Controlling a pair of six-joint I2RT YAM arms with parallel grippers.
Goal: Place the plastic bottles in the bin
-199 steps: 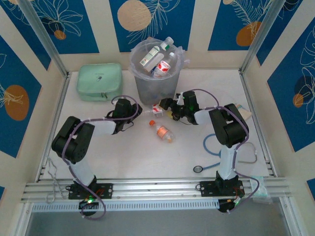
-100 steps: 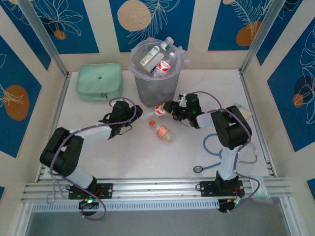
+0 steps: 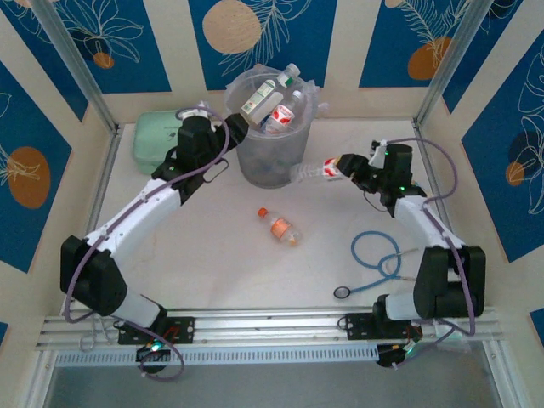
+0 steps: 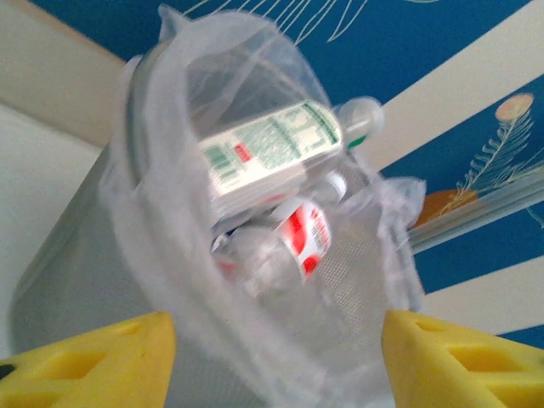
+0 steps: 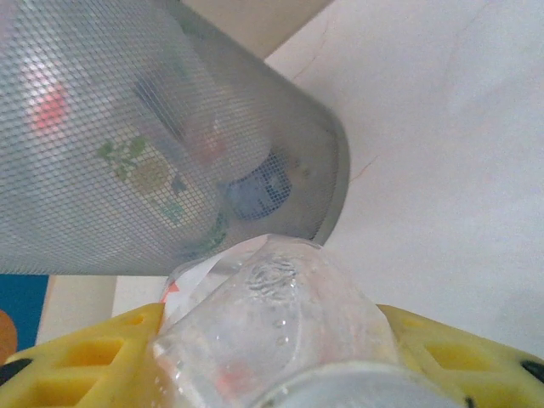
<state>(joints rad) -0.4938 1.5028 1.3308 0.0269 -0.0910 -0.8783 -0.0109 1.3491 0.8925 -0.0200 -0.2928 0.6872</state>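
Bottles [image 3: 270, 106] are heaped in the bin [image 3: 272, 157], which stands at the middle of the bench's [image 3: 212, 255] far edge, lined with a clear bag [image 4: 255, 51] that flares over its rim. On top of the heap a green-labelled bottle [image 4: 272, 149] lies across the others, a red-labelled bottle [image 4: 302, 238] sits just below it, and the green-labelled bottle's neck pokes up past the far rim. The left tool [image 3: 235, 127] hangs at the bin's left rim, raised off the bench, its yellow pads [image 4: 110, 357] standing wide apart with nothing between them; its wrist camera looks straight into the bin's mouth. The right tool [image 3: 338, 167] is clamped on a clear bottle [image 3: 311, 173] with a red label, held roughly level above the bench just right of the bin, the bottle's free end pointing at the bin's wall. Whether that end touches the wall I cannot tell. In the right wrist view the bottle is squeezed between the yellow pads, with the bin's lower wall and base close beyond it. An orange-capped bottle [image 3: 279, 226] lies on its side near the bench's middle, well apart from both tools. A stethoscope [image 3: 387, 263] lies toward the near right corner, and a mint case [image 3: 153, 140] sits in the far left corner, partly behind the left arm.
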